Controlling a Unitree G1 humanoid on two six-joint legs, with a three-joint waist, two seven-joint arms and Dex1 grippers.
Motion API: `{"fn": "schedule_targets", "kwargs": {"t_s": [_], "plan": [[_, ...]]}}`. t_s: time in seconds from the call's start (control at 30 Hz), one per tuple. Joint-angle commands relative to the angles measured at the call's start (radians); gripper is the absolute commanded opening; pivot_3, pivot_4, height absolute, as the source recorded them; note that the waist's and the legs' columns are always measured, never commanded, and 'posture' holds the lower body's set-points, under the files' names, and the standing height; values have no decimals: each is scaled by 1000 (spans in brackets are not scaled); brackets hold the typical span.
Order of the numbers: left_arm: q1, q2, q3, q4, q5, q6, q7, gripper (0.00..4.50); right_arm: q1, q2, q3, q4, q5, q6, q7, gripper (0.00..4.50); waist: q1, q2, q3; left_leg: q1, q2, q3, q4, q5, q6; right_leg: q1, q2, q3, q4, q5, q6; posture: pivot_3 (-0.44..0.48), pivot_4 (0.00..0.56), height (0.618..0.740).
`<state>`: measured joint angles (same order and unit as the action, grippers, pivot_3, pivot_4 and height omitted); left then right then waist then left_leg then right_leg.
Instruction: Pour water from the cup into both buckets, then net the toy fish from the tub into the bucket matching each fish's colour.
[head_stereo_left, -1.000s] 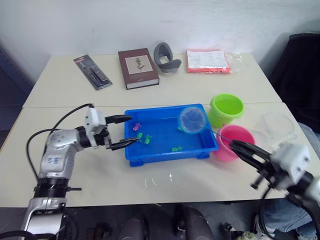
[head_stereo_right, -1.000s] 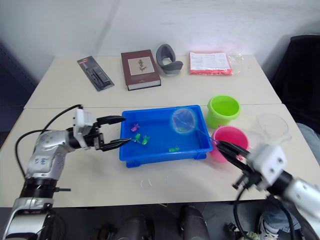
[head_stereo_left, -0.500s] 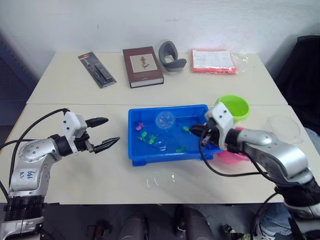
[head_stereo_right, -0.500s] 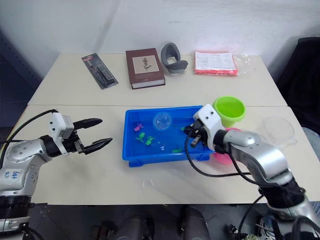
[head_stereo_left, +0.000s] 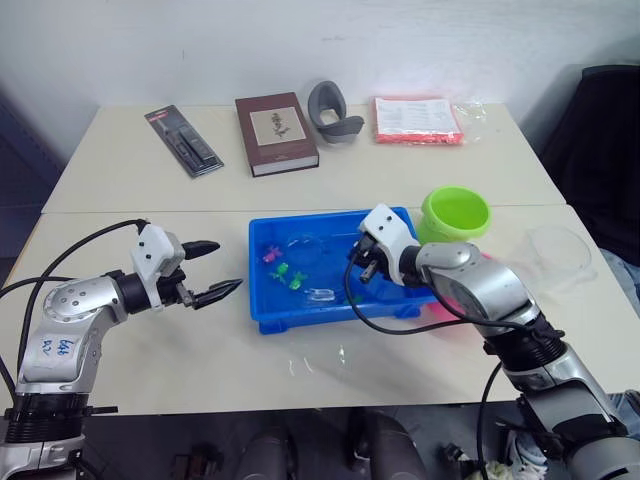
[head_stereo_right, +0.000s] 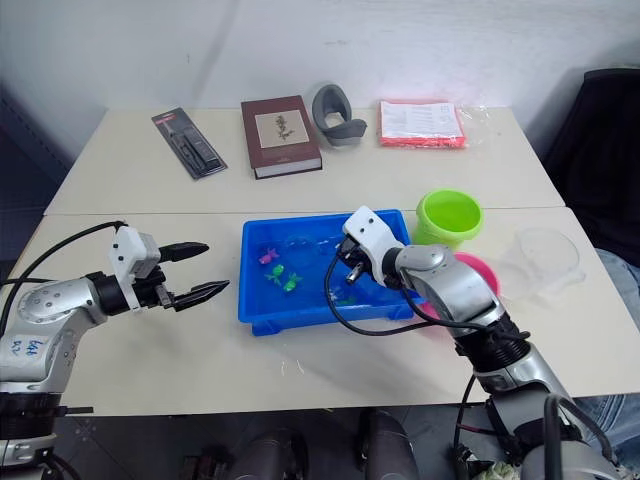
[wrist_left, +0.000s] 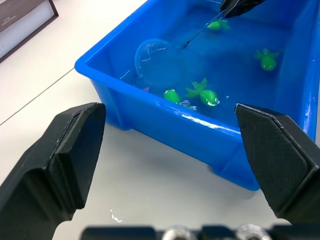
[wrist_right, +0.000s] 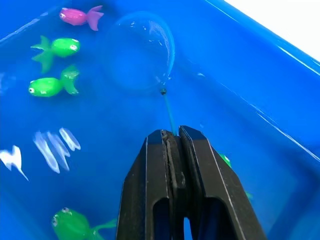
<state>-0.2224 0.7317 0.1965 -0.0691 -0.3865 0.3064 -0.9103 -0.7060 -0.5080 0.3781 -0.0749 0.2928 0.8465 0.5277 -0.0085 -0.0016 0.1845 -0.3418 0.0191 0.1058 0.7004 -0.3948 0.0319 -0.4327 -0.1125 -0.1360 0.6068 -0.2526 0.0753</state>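
Right gripper (wrist_right: 172, 137) pinches the net (wrist_right: 142, 50) by its thin stick, hoop dipped in the tub (head_stereo_left: 262, 315) near a pink fish (wrist_right: 77, 16). Light, whippy handle, likely slippery wet. Left gripper (head_stereo_left: 222, 270) hangs wide apart, left of the tub.

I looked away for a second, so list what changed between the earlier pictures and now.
The right gripper, shut on the net, swung in from beyond the pink bucket and lowered the hoop from above the tub into the water near the fish. The left gripper drew back from the tub's edge, open. Buckets, cup and tub stayed put.
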Motion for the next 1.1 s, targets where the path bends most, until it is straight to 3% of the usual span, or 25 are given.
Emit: {"fn": "schedule_targets", "kwargs": {"t_s": [0.03,0.5,0.77,1.1], "plan": [[-9,11,-2,-17,3,-7,-4,4441,-25,22,-6,-16,-29,10,16,0,0,0,0,0,0,0,0,0,0,0,0,0,0,0,0,0,150,740],[-7,-2,-14,9,3,-15,-9,4441,-105,126,-27,35,-29,124,68,0,-20,0,0,0,0,0,0,0,0,0,0,0,0,0,0,0,150,740],[5,-6,-7,12,2,-22,-7,4441,-104,175,-134,-15,66,253,83,0,-19,0,0,-1,0,0,-1,0,0,-2,0,0,0,0,0,0,150,740],[7,-5,-7,25,3,-34,-9,4441,-77,160,-243,-72,141,358,67,0,-20,0,0,-11,-2,0,2,1,0,-13,1,-1,4,0,0,0,150,740]]}}
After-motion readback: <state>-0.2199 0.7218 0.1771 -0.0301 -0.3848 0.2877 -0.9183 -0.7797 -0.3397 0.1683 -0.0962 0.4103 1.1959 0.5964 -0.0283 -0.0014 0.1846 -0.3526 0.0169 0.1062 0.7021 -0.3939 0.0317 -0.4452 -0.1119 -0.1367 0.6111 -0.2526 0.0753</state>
